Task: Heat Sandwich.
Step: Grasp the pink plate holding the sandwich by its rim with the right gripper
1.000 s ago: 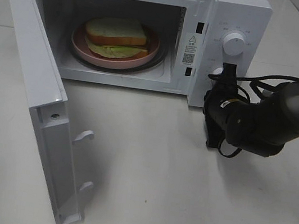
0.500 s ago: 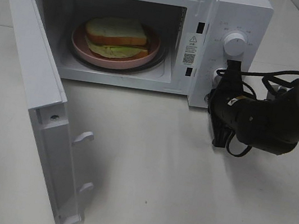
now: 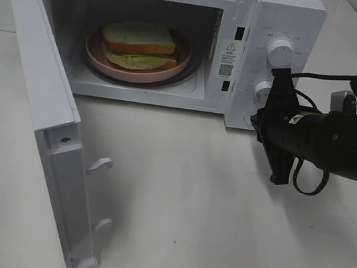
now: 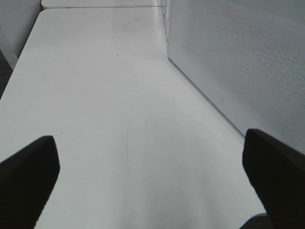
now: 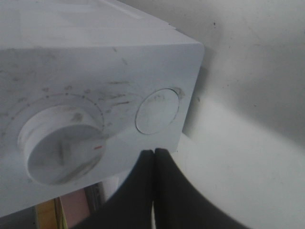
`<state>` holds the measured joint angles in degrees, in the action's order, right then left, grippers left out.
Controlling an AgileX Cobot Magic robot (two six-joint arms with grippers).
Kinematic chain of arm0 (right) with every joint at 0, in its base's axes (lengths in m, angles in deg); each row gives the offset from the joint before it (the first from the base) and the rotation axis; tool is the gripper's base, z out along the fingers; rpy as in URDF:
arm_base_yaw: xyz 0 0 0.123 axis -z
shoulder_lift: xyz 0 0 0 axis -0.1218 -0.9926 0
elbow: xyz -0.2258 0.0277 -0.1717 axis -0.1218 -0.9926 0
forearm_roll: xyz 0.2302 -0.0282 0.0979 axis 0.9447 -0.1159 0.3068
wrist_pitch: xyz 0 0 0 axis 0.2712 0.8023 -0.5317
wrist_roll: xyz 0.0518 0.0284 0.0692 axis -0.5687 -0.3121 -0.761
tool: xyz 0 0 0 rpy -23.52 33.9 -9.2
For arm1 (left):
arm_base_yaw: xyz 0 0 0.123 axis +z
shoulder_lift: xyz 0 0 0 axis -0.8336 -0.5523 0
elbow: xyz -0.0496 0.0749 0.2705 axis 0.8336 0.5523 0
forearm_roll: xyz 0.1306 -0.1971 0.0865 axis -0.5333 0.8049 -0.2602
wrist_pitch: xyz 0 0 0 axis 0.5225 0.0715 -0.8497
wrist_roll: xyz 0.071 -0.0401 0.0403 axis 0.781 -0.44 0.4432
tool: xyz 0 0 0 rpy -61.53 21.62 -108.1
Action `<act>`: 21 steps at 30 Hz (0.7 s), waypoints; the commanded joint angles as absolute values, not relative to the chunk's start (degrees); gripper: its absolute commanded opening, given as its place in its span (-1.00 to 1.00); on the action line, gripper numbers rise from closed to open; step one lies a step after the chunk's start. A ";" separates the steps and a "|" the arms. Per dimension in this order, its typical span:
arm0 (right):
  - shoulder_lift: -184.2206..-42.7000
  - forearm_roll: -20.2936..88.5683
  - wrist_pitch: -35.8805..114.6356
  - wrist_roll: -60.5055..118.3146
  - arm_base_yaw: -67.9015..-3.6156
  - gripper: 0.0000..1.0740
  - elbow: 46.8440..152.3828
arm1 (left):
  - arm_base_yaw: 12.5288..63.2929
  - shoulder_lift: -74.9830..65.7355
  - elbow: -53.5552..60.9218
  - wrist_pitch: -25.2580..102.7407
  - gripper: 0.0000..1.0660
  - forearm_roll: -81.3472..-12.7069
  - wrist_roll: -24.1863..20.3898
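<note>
Two hazards: door (image 3: pixel 46 79) stood open, sandwich (image 3: pixel 139 38) might stay cold; clenched right fingers (image 5: pixel 136 195) could miss knob (image 3: pixel 263 91); left fingers (image 4: pixel 28 176) spread.

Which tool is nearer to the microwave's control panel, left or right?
Right. The right tool, shut, is just in front of the control panel. The left tool hangs open over the table, outside the high view.

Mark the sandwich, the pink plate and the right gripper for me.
sandwich (image 3: pixel 138 35), exterior high view, on the top bread slice.
pink plate (image 3: pixel 91 51), exterior high view, on its left rim.
right gripper (image 5: pixel 153 153), right wrist view, at the seam between its shut fingertips.
</note>
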<state>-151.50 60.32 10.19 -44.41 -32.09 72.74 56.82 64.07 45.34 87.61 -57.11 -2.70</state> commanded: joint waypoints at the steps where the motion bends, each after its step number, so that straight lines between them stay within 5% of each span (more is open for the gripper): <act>1: -148.18 60.09 14.37 -39.76 -32.03 -0.99 71.54 | 57.05 64.76 45.68 86.98 0.87 -56.77 -2.93; 21: -134.09 60.09 39.98 -7.11 -31.86 -0.95 71.02 | 57.05 64.76 45.68 86.98 0.87 -56.77 -2.93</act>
<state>-135.23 60.32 37.80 -10.83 -32.09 71.08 56.82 64.07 45.34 87.61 -57.11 -2.70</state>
